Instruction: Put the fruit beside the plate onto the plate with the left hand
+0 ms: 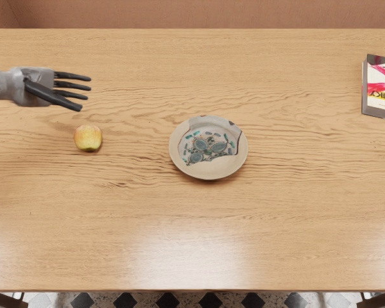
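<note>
Left hand [37, 86]: palm shell light grey, dull metallic finish, built of flat, angular panels with darker seams between them. Fingers [74, 85]: black, slim, rod-like, each tapering to a rounded tip. Wrist [0, 85]: same grey casing, with a near-black band at the picture's left edge.
</note>
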`<state>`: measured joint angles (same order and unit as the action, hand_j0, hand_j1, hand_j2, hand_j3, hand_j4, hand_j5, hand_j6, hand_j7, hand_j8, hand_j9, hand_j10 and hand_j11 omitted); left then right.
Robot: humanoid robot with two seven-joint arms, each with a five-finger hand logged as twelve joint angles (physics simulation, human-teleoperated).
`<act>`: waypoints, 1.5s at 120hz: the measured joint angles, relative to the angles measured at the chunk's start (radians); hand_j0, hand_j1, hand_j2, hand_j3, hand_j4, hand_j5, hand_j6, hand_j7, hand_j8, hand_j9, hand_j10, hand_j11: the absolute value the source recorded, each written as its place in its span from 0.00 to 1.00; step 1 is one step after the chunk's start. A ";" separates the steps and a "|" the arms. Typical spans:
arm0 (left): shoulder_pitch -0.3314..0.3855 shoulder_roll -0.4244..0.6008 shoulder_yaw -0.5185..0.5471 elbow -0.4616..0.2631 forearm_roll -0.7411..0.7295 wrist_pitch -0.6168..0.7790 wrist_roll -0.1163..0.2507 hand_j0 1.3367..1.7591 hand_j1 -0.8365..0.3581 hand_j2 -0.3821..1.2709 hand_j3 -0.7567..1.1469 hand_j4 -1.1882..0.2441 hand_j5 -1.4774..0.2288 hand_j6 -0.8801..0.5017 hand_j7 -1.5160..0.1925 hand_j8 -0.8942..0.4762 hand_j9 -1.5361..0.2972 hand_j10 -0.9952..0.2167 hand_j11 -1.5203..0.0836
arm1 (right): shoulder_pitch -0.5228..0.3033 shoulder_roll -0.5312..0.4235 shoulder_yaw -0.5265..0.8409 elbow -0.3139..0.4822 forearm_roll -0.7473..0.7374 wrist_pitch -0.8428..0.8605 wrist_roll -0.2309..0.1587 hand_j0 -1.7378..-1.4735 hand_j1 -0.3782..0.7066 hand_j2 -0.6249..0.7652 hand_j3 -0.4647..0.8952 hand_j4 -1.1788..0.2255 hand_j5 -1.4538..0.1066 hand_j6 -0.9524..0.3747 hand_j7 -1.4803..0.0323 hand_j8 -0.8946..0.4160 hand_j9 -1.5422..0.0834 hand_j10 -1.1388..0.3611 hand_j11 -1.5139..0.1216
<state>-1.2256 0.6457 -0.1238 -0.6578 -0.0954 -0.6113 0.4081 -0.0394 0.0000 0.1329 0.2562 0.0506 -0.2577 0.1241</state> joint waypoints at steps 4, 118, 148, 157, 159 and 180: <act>0.000 0.000 0.000 -0.001 0.000 0.000 0.000 0.76 0.76 0.26 0.40 0.67 0.69 0.47 0.71 0.48 0.67 0.63 0.76 | 0.000 0.000 0.000 0.000 0.000 0.000 0.000 0.30 0.07 0.44 0.34 0.81 0.90 0.69 0.95 0.66 0.92 0.74 0.90; -0.173 -0.011 -0.009 -0.450 1.026 0.000 0.107 0.76 0.76 0.26 0.40 0.66 0.69 0.46 0.71 0.48 0.67 0.62 0.76 | -0.001 0.000 0.001 0.000 0.000 0.000 -0.007 0.30 0.07 0.44 0.34 0.81 0.90 0.69 0.95 0.66 0.92 0.74 0.90; -0.164 0.049 0.006 -0.670 1.038 0.001 0.194 0.76 0.76 0.26 0.40 0.66 0.68 0.46 0.71 0.48 0.67 0.62 0.76 | 0.000 0.000 0.001 0.000 0.000 0.000 -0.007 0.30 0.07 0.44 0.34 0.81 0.90 0.69 0.95 0.66 0.92 0.74 0.90; -0.165 0.055 0.004 -0.693 1.039 0.021 0.199 0.76 0.76 0.26 0.40 0.66 0.68 0.46 0.71 0.48 0.67 0.62 0.76 | 0.000 0.000 0.001 0.000 0.000 0.000 -0.007 0.30 0.07 0.44 0.34 0.81 0.90 0.69 0.95 0.66 0.92 0.74 0.90; -0.163 0.055 0.004 -0.696 1.039 0.031 0.199 0.76 0.76 0.26 0.40 0.66 0.68 0.46 0.71 0.48 0.67 0.62 0.76 | 0.000 0.000 0.001 0.000 0.000 0.000 -0.007 0.30 0.07 0.44 0.34 0.81 0.90 0.69 0.95 0.66 0.92 0.74 0.90; -0.153 0.034 0.006 -0.709 1.040 0.175 0.202 0.76 0.76 0.26 0.40 0.66 0.68 0.46 0.71 0.48 0.67 0.62 0.76 | -0.001 0.000 0.001 0.000 0.000 0.000 -0.007 0.30 0.07 0.44 0.34 0.81 0.90 0.69 0.95 0.66 0.92 0.74 0.90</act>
<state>-1.3783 0.6799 -0.1182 -1.3664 0.9447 -0.4363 0.6102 -0.0399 0.0000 0.1335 0.2562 0.0506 -0.2577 0.1166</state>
